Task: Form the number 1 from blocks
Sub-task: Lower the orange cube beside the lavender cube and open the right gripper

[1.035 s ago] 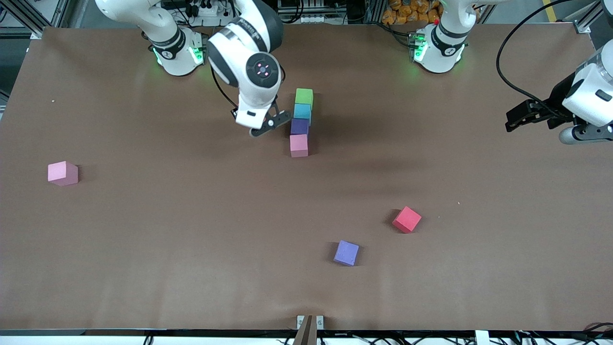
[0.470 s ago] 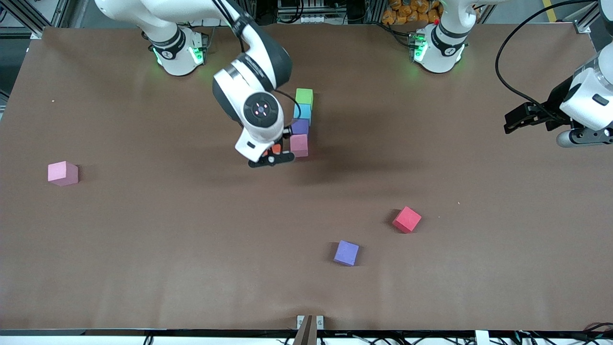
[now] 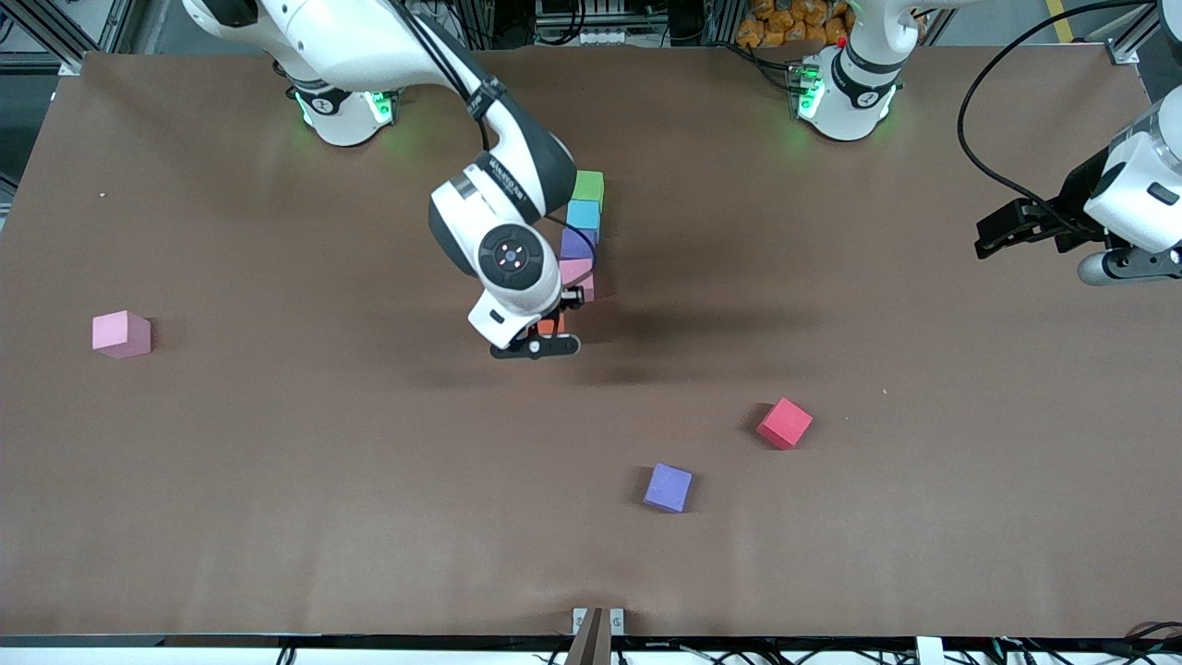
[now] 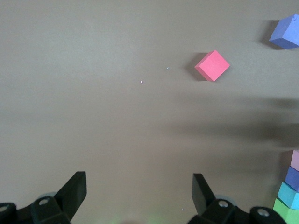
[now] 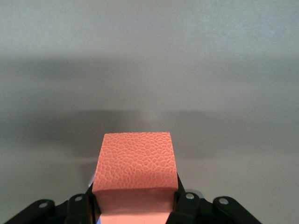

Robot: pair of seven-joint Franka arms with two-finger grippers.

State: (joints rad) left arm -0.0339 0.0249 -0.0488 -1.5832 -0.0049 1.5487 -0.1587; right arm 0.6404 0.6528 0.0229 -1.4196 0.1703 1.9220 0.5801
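Right claw (image 3: 545,334) is clamped on the one orange block (image 5: 135,169), over the desk (image 3: 277,480) by a four-block line: green (image 3: 587,186), light blue (image 3: 584,215), dark purple (image 3: 578,244), pink (image 3: 579,272). Left claw (image 4: 140,189) waits wide.

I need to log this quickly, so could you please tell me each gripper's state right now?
Left gripper: open, empty, waiting at the left arm's end.
Right gripper: shut on the orange block, beside the pink block.
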